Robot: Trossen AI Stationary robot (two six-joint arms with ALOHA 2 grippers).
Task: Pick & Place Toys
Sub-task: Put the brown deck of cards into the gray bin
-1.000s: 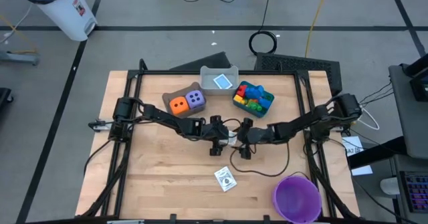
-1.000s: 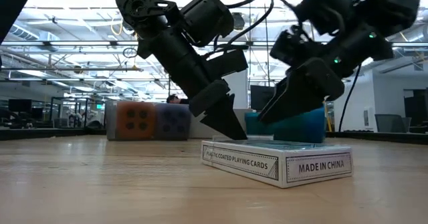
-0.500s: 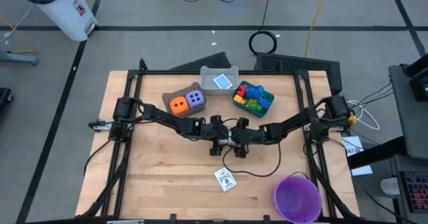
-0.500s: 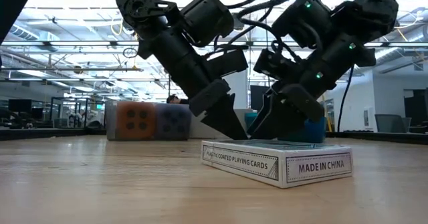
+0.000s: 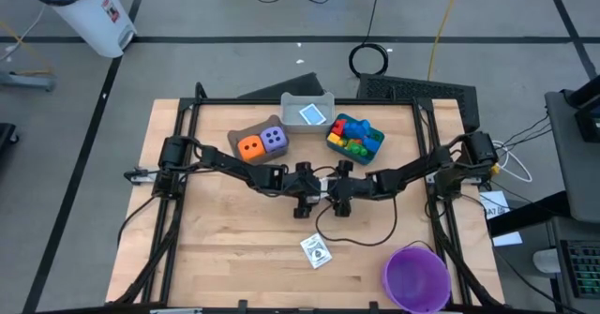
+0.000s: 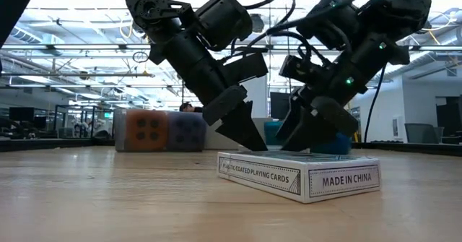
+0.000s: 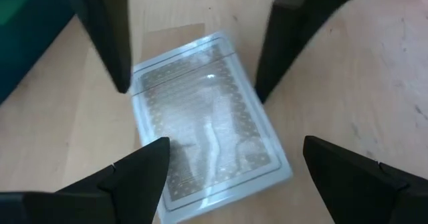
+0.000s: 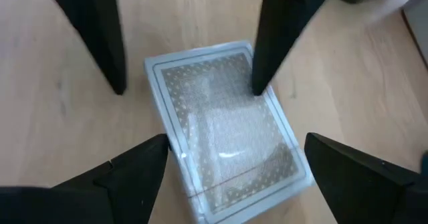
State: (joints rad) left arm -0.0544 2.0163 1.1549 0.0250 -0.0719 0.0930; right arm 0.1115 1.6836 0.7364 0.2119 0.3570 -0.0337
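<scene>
The wooden table (image 5: pixel 234 248) carries everything, with both dark arms reaching in from its two sides and meeting at its middle; the left gripper (image 5: pixel 314 195) and the right gripper (image 5: pixel 330 194) face each other there, tips low to the wood, and each has its fingers spread wide with nothing clamped between them. In the left wrist view the left arm's own fingers (image 7: pixel 140 174) straddle a wrapped pack of cards (image 7: pixel 210 120) lying flat on the table, and the other arm's fingers stand at the far end of the same pack; the right wrist view shows the same pack (image 8: pixel 224 127) between the spread right fingers (image 8: pixel 137 167). A purple bowl (image 5: pixel 415 278) sits at the near right corner of the table; a brown bin (image 5: pixel 255 143) towards the far edge, left of centre, holds the orange die (image 5: pixel 249 147) and the purple die (image 5: pixel 274 140) side by side; a grey bin (image 5: pixel 307 110) at the far edge has a blue-backed card pack inside; a blue bin (image 5: pixel 354 136) just right of it is full of small coloured bricks (image 5: pixel 352 134). A white card box (image 5: pixel 316 251) lies flat on the near part of the table, apart from both grippers; in the low view it (image 6: pixel 299 173) fills the foreground, its side reading "PLASTIC COATED PLAYING CARDS".
</scene>
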